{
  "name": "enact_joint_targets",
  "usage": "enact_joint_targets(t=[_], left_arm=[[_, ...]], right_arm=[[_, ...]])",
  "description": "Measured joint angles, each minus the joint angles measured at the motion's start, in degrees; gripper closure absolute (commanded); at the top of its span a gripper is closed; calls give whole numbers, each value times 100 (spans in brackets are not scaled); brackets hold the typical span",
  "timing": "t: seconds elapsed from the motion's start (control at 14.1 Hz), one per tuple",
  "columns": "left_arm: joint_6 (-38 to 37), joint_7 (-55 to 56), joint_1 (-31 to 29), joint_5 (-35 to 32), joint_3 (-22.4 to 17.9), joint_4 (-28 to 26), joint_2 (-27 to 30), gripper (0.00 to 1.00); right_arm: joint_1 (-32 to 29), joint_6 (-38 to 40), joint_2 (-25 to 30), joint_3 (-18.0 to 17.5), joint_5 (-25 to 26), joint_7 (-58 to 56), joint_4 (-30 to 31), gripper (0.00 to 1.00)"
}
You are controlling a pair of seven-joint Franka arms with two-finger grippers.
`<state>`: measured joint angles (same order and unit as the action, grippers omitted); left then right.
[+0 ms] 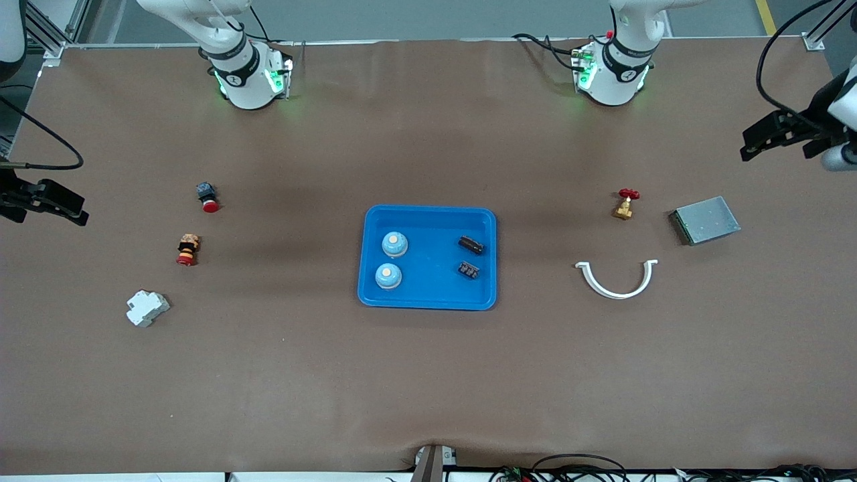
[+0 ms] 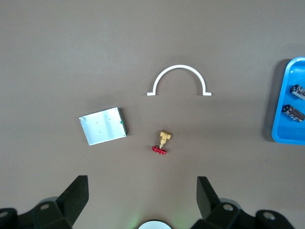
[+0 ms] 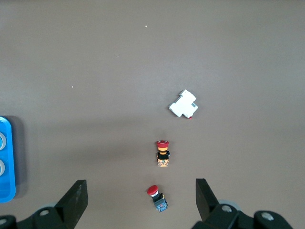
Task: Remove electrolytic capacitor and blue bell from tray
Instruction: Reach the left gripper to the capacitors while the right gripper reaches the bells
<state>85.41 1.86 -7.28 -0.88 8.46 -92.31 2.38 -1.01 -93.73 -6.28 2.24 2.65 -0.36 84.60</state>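
Observation:
A blue tray [image 1: 428, 298] sits mid-table. In it are two blue bells [image 1: 395, 244] [image 1: 388, 276] on the right arm's side and two dark capacitors [image 1: 471, 245] [image 1: 469, 270] on the left arm's side. The capacitors [image 2: 294, 112] and the tray's edge [image 2: 283, 129] show in the left wrist view. The tray's edge [image 3: 9, 191] also shows in the right wrist view. My left gripper [image 1: 748, 144] [image 2: 142, 191] is open and empty, held high over the left arm's end of the table. My right gripper [image 1: 77, 209] [image 3: 140, 193] is open and empty, over the right arm's end.
Toward the left arm's end lie a red-handled brass valve [image 1: 625, 204], a grey flat box [image 1: 706, 219] and a white half-ring [image 1: 617, 278]. Toward the right arm's end lie a red push button [image 1: 207, 196], a red-and-yellow button [image 1: 188, 249] and a white breaker [image 1: 147, 308].

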Motion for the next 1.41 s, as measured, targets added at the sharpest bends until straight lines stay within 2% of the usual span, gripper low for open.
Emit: enact_joint_targets(t=[0.28, 0.78, 0.99, 1.41], left_arm=[[132, 0, 10, 178, 8, 3, -623, 0], [1072, 153, 161, 188, 83, -157, -1405, 0], [1436, 867, 510, 208, 99, -270, -1678, 0], [2375, 3424, 1613, 211, 128, -320, -2471, 0]], right_arm=[[0, 2, 0, 0, 0, 0, -1, 0], [0, 7, 0, 0, 0, 0, 0, 0], [0, 33, -8, -1, 0, 0, 17, 0], [196, 129, -101, -34, -165, 160, 250, 0]])
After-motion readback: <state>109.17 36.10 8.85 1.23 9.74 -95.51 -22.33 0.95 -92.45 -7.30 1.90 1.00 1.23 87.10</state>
